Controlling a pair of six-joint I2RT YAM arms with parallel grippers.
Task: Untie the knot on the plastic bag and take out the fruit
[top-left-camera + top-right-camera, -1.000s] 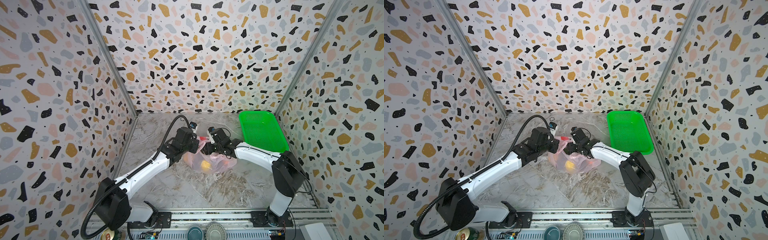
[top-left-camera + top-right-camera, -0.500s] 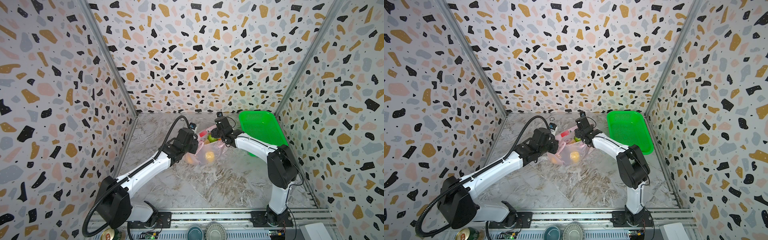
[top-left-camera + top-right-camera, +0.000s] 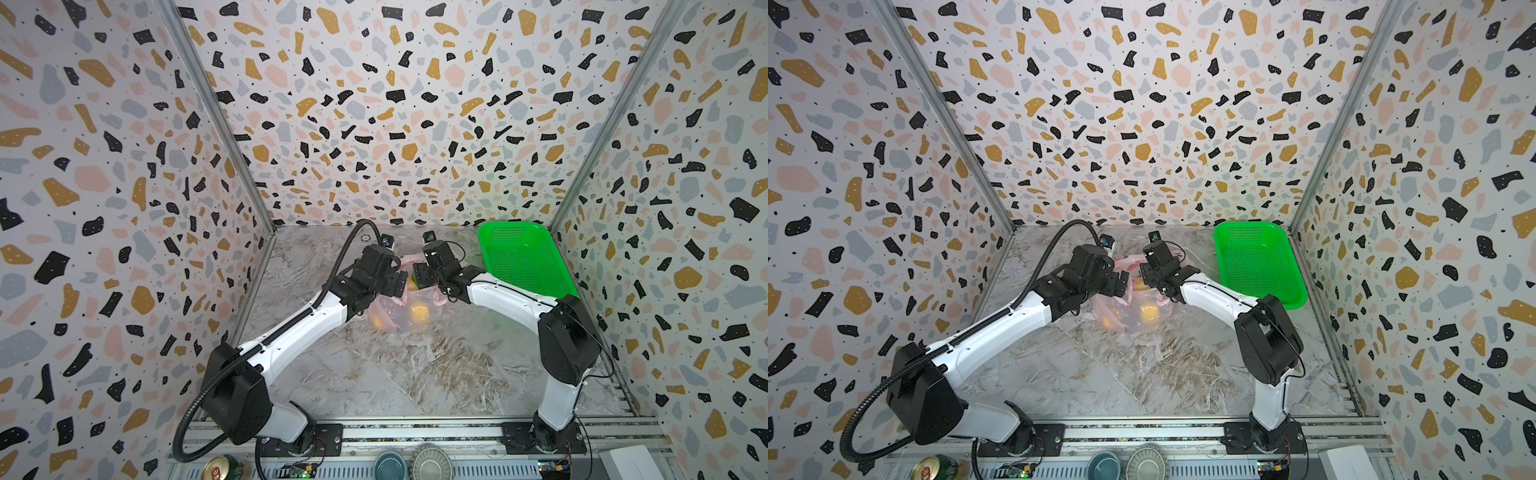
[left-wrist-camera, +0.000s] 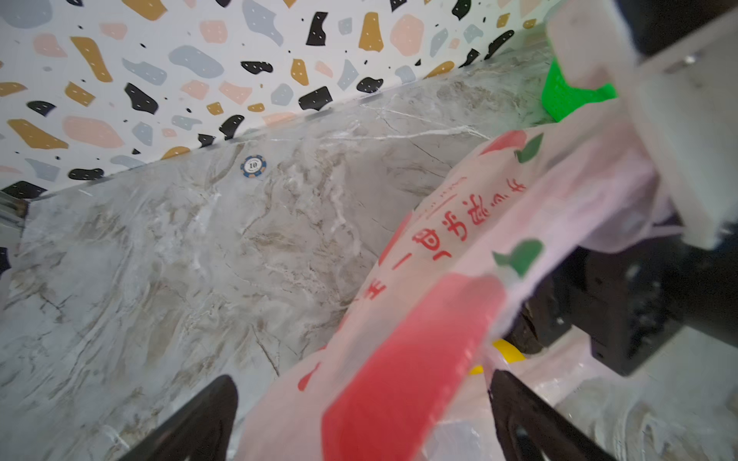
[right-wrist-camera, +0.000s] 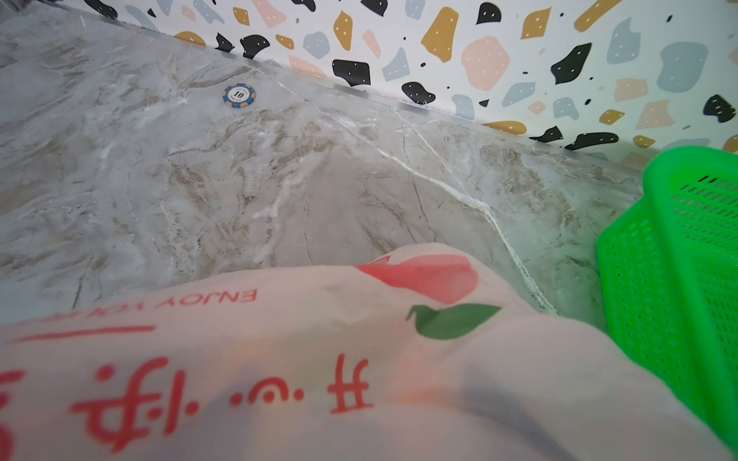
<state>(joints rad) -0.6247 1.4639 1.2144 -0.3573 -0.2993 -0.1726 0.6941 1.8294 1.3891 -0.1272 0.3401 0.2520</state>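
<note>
Left gripper (image 4: 359, 379) jaws stand wide apart astride the plastic bag (image 4: 459, 223) (lower frame); right gripper (image 3: 419, 278) state indeterminate.

The front half of the marble tabletop (image 3: 415, 374) lies bare between the arm bases, as does the back-left stretch, where only a flat poker chip (image 5: 239, 95) sits near the rear wall. The middle is crowded: the plastic bag (image 3: 409, 311) bulges there, with the left gripper (image 3: 400, 283) and right gripper (image 3: 420, 277) close together over its top. The green mesh basket (image 3: 524, 259) fills the back-right corner, and the right arm bars the strip between it and the bag.
</note>
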